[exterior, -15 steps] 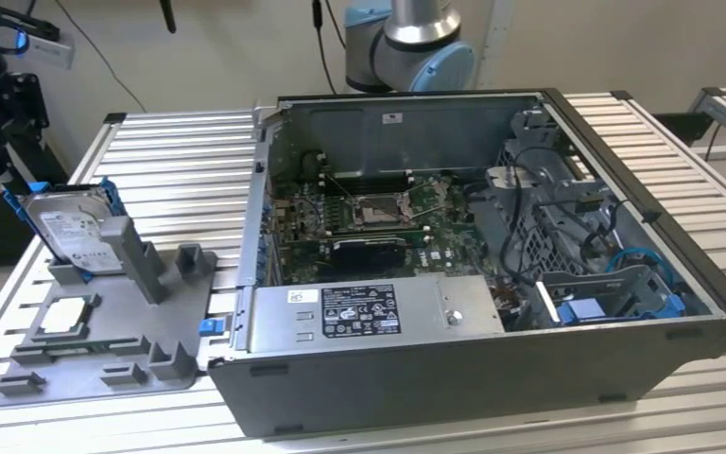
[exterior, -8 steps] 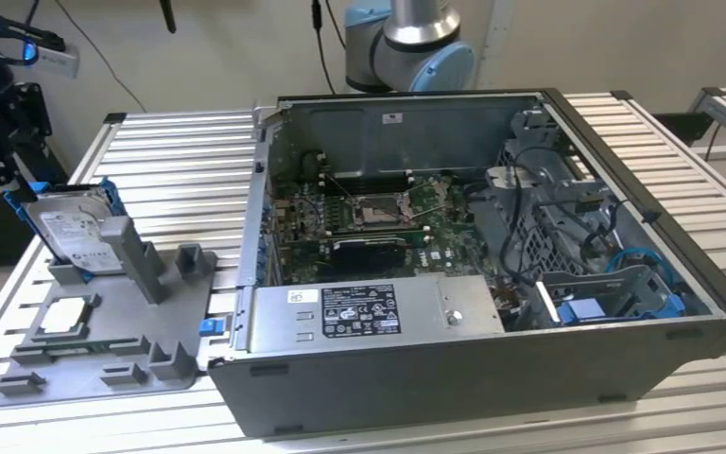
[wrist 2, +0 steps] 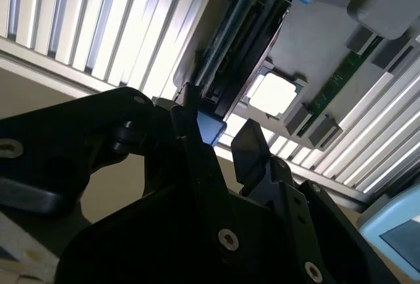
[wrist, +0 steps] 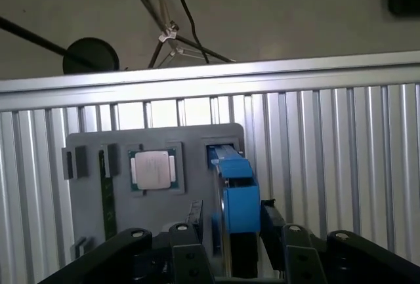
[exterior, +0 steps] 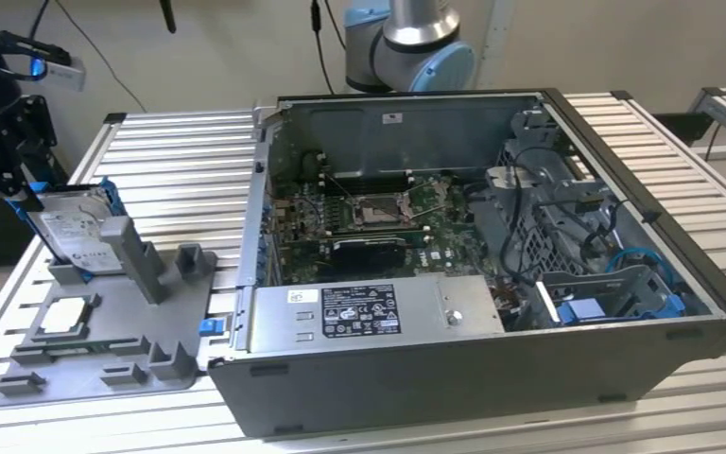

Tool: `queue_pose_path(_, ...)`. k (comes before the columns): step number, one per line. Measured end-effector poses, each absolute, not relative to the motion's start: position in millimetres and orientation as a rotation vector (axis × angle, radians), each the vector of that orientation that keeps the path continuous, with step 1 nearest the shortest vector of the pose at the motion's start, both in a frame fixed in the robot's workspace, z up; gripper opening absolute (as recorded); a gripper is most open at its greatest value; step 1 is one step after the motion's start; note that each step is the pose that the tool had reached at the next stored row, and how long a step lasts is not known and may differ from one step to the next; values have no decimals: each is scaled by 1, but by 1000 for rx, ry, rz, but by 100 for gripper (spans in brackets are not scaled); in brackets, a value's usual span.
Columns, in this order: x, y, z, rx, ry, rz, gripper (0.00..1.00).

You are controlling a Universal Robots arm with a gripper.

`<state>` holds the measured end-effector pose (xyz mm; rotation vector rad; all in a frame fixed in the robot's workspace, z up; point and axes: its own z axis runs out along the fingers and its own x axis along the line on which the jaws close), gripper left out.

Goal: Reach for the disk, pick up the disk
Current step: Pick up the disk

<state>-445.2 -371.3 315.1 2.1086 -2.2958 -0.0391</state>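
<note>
Both open pincer (wrist: 233,213) jaws are straddling the silver-grey, blue-framed metal disk (wrist: 236,179). Its grey plastic rack (wrist: 88,205) is standing it edge-up.

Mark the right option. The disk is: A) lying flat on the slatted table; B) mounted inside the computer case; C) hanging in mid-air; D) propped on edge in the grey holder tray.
D: in the exterior view the disk stands on edge in the grey holder tray, the claw at its upper end.
</note>
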Motion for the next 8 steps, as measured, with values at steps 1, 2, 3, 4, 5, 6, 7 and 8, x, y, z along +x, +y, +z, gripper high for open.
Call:
queue_pose_path(1,-445,-371,313,2111,-2293,-39,100)
queue_pose_path(2,-445,-371,311,2114,-2291,-39,100)
queue_pose_path(3,-446,-371,310,2116,-2289,-39,100)
queue_pose_path(4,-446,-371,308,2119,-2287,-39,100)
queue_pose_path(5,-446,-371,306,2121,-2285,-38,100)
queue_pose_path(6,-446,-371,304,2123,-2283,-38,100)
queue_pose_path(7,-446,-371,302,2125,-2282,-37,100)
queue_pose_path(8,-446,-371,301,2127,-2280,-36,100)
